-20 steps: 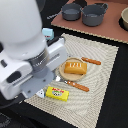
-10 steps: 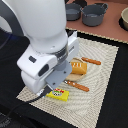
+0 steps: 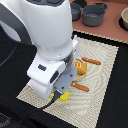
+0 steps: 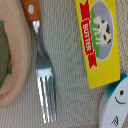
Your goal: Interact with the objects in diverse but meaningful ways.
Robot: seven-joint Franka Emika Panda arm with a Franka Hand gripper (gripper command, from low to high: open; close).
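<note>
Exterior view: white arm point(image 3: 47, 45) hangs low over woven mat point(image 3: 102, 82), hiding part of it. Orange bread loaf point(image 3: 80, 68) peeks out beside arm, on mat. Yellow packet point(image 3: 63, 96) corner shows under arm. Grey pots point(image 3: 94, 14) beyond mat on table.

Wrist view: yellow butter packet point(image 4: 98, 37) flat on mat; fork point(image 4: 42, 67) beside it, tan plate point(image 4: 12, 60) past fork. White oblong piece point(image 4: 114, 102) touches packet's corner. Jaws unseen; cannot tell their state.

White Panda arm point(image 3: 47, 37) bent low, wrist pitched down, gripper hidden beneath its own housing, jaw state unreadable
</note>
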